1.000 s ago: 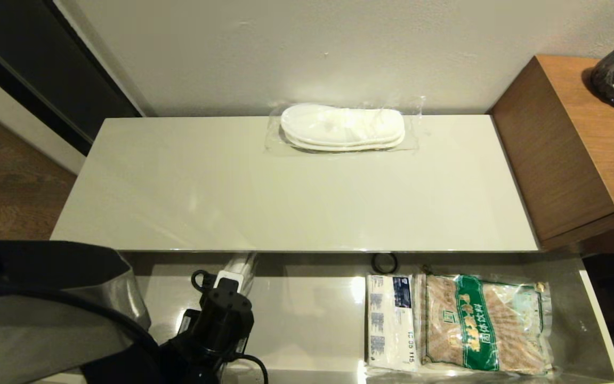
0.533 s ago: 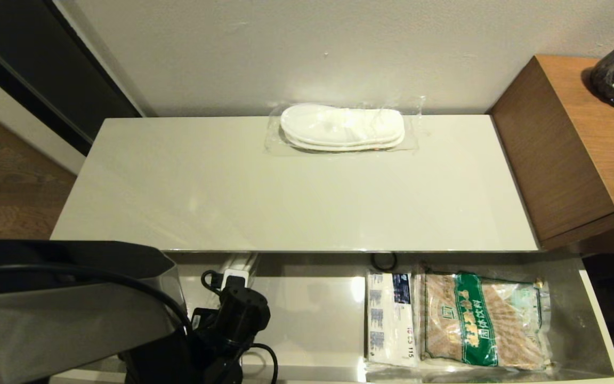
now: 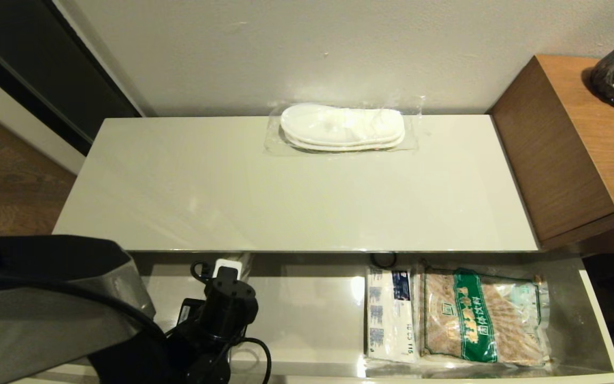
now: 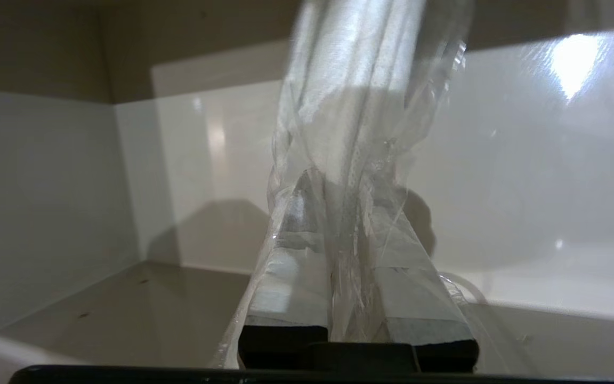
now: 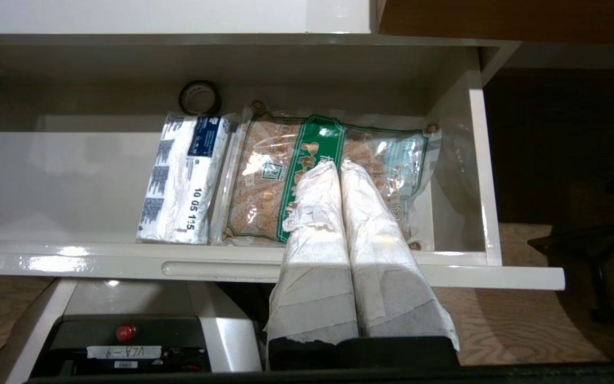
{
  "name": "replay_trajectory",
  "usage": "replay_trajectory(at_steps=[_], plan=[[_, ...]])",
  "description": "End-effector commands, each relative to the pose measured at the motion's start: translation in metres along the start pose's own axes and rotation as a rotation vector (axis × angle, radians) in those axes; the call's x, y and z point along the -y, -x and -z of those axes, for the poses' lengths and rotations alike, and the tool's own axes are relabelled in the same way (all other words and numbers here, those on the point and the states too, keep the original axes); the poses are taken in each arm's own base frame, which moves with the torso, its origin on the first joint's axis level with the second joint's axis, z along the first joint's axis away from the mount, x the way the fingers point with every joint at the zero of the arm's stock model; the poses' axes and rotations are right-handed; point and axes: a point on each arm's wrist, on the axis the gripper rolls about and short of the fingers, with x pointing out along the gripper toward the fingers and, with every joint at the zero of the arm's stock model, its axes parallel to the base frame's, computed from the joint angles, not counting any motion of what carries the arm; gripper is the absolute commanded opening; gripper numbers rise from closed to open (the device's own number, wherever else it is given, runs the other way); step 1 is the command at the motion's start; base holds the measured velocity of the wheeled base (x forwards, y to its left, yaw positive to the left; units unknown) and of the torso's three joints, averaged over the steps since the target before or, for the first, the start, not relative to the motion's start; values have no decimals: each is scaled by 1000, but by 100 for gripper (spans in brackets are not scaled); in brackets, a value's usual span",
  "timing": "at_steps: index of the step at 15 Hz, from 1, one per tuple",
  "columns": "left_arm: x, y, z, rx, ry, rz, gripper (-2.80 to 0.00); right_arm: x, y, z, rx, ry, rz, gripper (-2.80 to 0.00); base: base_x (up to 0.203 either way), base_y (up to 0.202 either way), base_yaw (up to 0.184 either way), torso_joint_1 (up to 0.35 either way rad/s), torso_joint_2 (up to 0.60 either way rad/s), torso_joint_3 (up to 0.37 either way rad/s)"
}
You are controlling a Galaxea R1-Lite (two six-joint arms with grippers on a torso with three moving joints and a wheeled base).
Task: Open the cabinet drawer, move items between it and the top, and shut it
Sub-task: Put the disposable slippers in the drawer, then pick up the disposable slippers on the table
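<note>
The cabinet drawer [image 3: 595,320] is pulled out below the front edge of the top [image 3: 285,202]. Its left and middle floor is bare except where the left arm reaches in; the right end is filled. There the tissue pack [image 3: 389,317], white with blue print, lies flat just beside the green-banded bag of beige sachets [image 3: 480,320], touching or nearly so; the bag lies near the right wall. A small black ring [image 5: 199,97] sits behind the tissue pack, half under the top's edge.

The left gripper [image 4: 349,256] is inside the drawer near its left end, jaws clamped on a clear bag of white slippers [image 4: 355,106] that stands up from the fingers. In the head view the arm hides most of this bag; only a white tip shows.

The second slipper pair [image 3: 341,128] lies flat in its clear bag at the back of the top, against the wall; the rest of the slab is open.

The right gripper [image 5: 339,176] hangs in front of the drawer's right part, taped fingers pressed together, holding nothing; it is not seen in the head view.
</note>
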Motion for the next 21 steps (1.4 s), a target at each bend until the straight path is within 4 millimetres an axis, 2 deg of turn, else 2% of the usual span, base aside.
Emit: replay_trajectory(at_steps=[1, 5, 6, 11, 14, 18, 21], plan=[[-10, 10, -3, 16, 14, -1, -280, 0, 0, 0, -1, 1, -1, -280, 0, 0, 0, 0, 0, 0], [-9, 9, 9, -13, -17, -1, -280, 0, 0, 0, -1, 1, -1, -280, 0, 0, 0, 0, 0, 0], [-9, 8, 10, -16, -18, -2, 0, 0, 0, 0, -1, 1, -1, -280, 0, 0, 0, 0, 0, 0], [-8, 9, 5, 1, 3, -1, 0, 0, 0, 0, -1, 1, -1, -280, 0, 0, 0, 0, 0, 0], [-21, 22, -11, 49, 39, 1, 0, 0, 0, 0, -1, 1, -1, -280, 0, 0, 0, 0, 0, 0], [-70, 72, -59, 199, 94, 8, 0, 0, 0, 0, -1, 1, -1, -280, 0, 0, 0, 0, 0, 0], [-105, 108, -91, 186, -2, 41, 0, 0, 0, 0, -2, 1, -1, -280, 0, 0, 0, 0, 0, 0]])
